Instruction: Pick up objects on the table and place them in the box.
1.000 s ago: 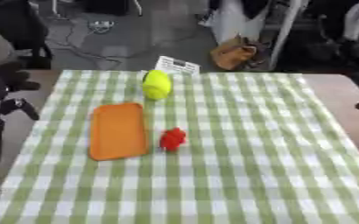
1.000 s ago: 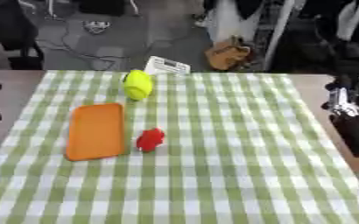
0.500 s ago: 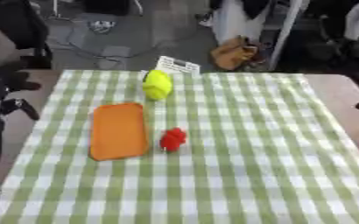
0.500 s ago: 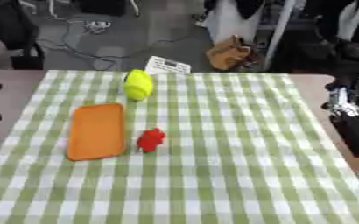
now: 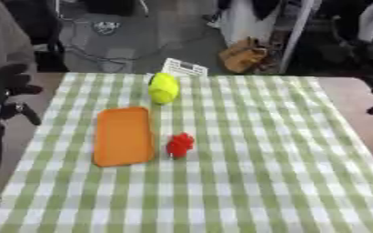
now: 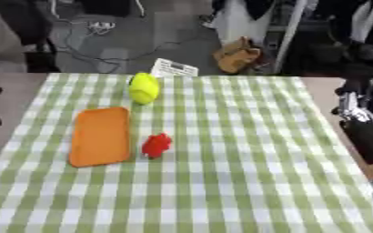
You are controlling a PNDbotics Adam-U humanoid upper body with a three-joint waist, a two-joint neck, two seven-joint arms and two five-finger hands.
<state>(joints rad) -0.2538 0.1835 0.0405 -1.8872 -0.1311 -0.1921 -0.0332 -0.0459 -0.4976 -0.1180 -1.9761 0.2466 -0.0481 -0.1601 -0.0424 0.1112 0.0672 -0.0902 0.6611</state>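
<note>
Three things are lying on the counter [image 5: 301,182], which is wearing a green and white checked cloth: a flat orange tray-like piece [image 5: 123,135], a small red object [image 5: 179,144] just beside its right edge, and a yellow-green rounded object [image 5: 163,88] sitting beyond the tray's far end. The orange piece is holding nothing inside it. A white card [image 5: 185,67] is resting beyond the counter's far edge, behind the yellow-green object. The left hand [image 5: 7,86] is showing at the left edge, off the cloth and well apart from the orange piece; its finger state cannot be told. The right hand [image 6: 355,98] is showing at the right edge, far from the red object, and whether its fingers are open or curled cannot be told either.
</note>
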